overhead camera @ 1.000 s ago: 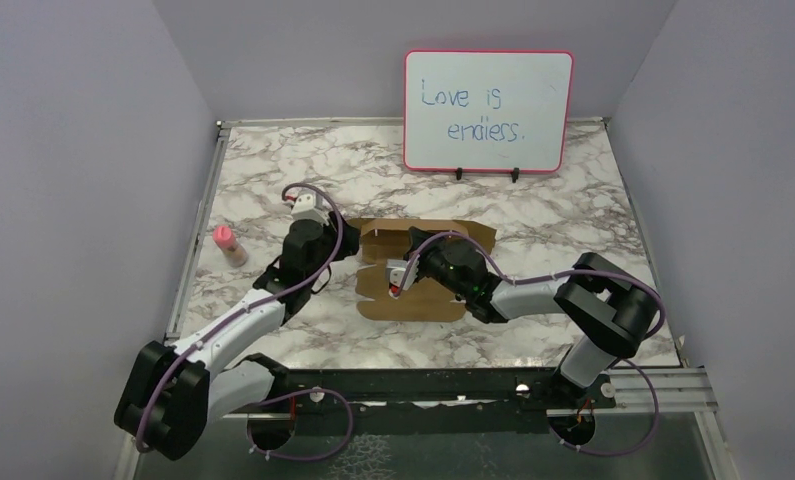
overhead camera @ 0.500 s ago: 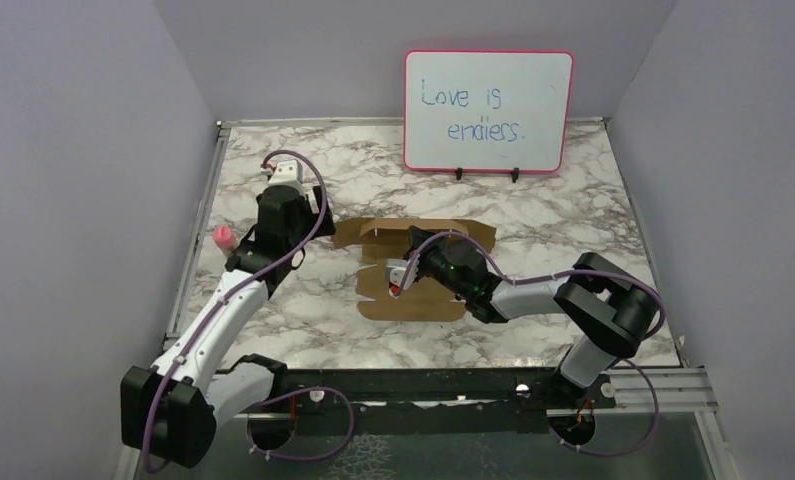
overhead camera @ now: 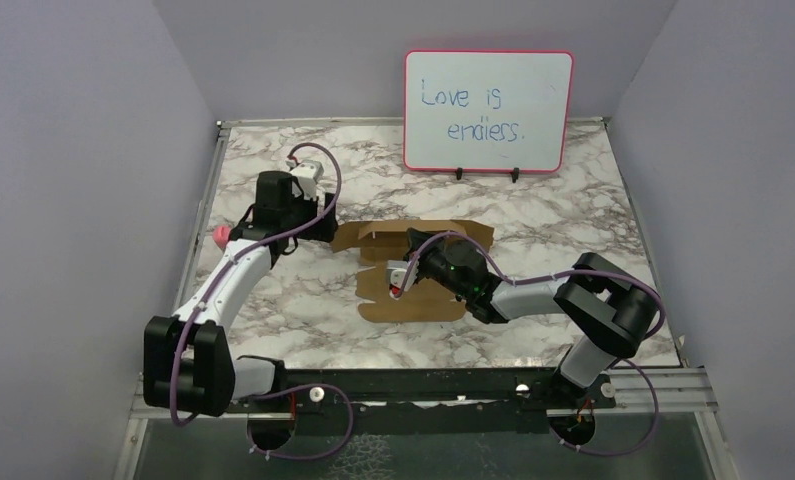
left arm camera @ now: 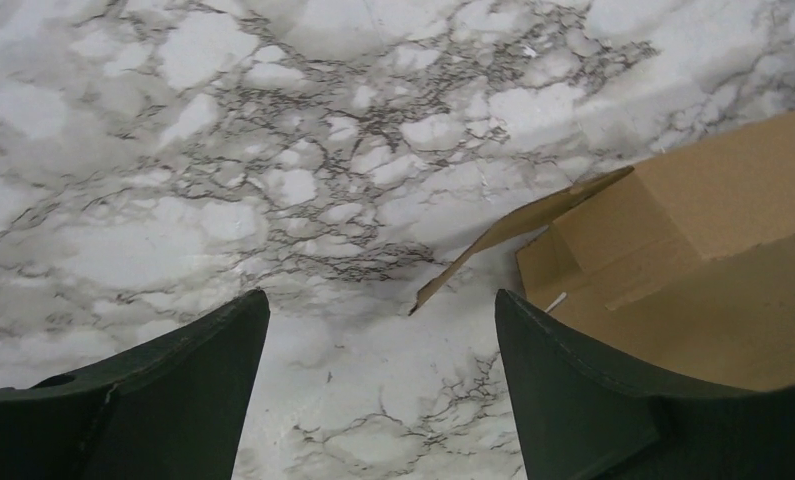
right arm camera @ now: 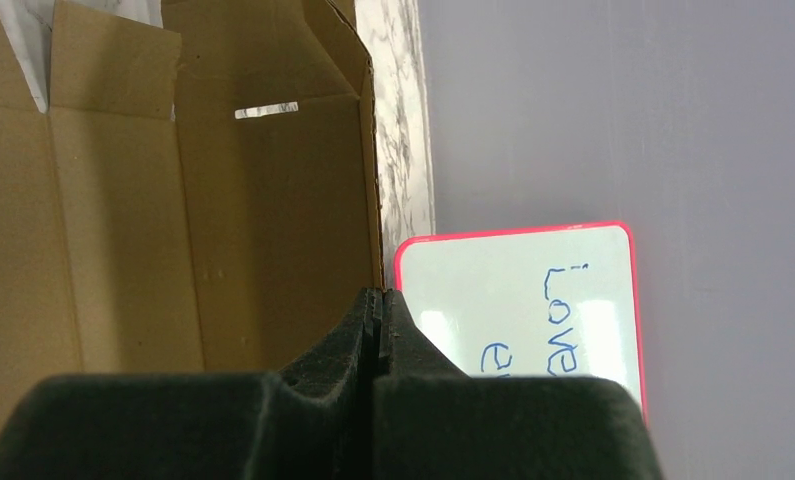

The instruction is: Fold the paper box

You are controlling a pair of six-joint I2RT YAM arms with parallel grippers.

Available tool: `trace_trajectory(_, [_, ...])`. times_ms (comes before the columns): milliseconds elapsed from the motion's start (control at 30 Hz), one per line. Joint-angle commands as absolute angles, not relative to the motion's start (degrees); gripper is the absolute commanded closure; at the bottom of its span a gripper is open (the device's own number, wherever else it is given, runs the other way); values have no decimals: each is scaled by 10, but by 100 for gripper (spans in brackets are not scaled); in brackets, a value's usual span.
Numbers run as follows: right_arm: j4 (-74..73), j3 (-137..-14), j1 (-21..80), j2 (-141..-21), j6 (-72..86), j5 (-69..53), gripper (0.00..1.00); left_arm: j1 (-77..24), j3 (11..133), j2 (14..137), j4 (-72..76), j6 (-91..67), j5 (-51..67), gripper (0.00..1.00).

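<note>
While the right gripper (right arm camera: pixel 378 312) sits with its fingers pressed tightly together and the thin edge of the upright back panel between them, its tips are at the back of the paper box (overhead camera: pixel 418 300), which lies partly formed at the centre of the overhead view on the marble surface (overhead camera: pixel 593 230). That posture reads as a steadying grip: closed fingers pinch the back panel's edge so the sheet does not slide when a side is worked. Its wrist view shows a creased brown panel filling the left of the frame, with the pink-framed whiteboard (overhead camera: pixel 488 110) beyond at the lower right. The left gripper (left arm camera: pixel 378 300) is just left of the box, fingers spread wide and holding nothing. In its wrist view a side flap (left arm camera: pixel 518 225) at the right of the frame stands lifted off the surface. The spread probably prepares it to take or push that raised flap, likely the next fold.
</note>
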State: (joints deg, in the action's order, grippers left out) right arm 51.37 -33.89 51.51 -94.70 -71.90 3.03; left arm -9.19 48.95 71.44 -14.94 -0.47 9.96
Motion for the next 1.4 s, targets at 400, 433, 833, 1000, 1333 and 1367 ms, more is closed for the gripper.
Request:
trace_trajectory(400, [549, -329, 520, -933, -706, 3, 99, -90, 555, 814, -176, 93, 241, 52])
trace_trajectory(433, [549, -329, 520, -932, -706, 3, 99, -90, 553, 814, -176, 94, 245, 53])
trace_trajectory(833, [549, -324, 520, -924, -706, 3, 99, -91, 550, 832, -189, 103, 285, 67])
trace_trajectory(1000, [557, -321, 519, -920, -706, 6, 99, -97, 548, 830, -195, 103, 293, 75])
trace_trajectory(1333, [570, -320, 519, -921, -722, 24, 99, -167, 550, 795, -210, 38, 209, 91])
trace_trajectory(1367, [568, -321, 519, -922, -725, 26, 99, -179, 552, 794, -211, 26, 193, 91])
